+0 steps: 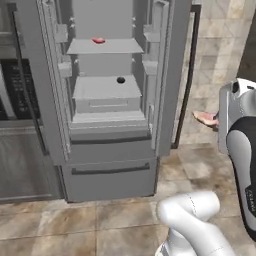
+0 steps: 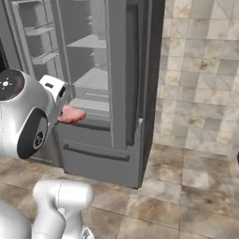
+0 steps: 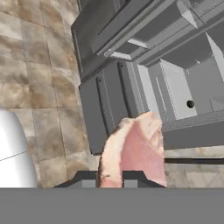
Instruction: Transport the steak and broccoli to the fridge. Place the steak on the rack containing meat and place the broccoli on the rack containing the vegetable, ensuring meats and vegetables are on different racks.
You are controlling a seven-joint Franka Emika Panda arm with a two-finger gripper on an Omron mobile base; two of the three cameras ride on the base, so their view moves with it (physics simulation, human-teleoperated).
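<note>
Steak [image 3: 135, 153] pinched in closed gripper [image 3: 110, 178], held in air in front of open fridge [image 1: 107, 155], outside it. In hand view the slab's long axis runs away from the fingers toward the fridge. Upper shelf [image 1: 105, 47] carries a dark red meat piece [image 1: 98, 40]; lower shelf [image 1: 106, 88] has a dark round thing [image 1: 120, 79]. Beige tiled floor [image 2: 196, 158], black oven [image 1: 15, 90] left of the fridge.
</note>
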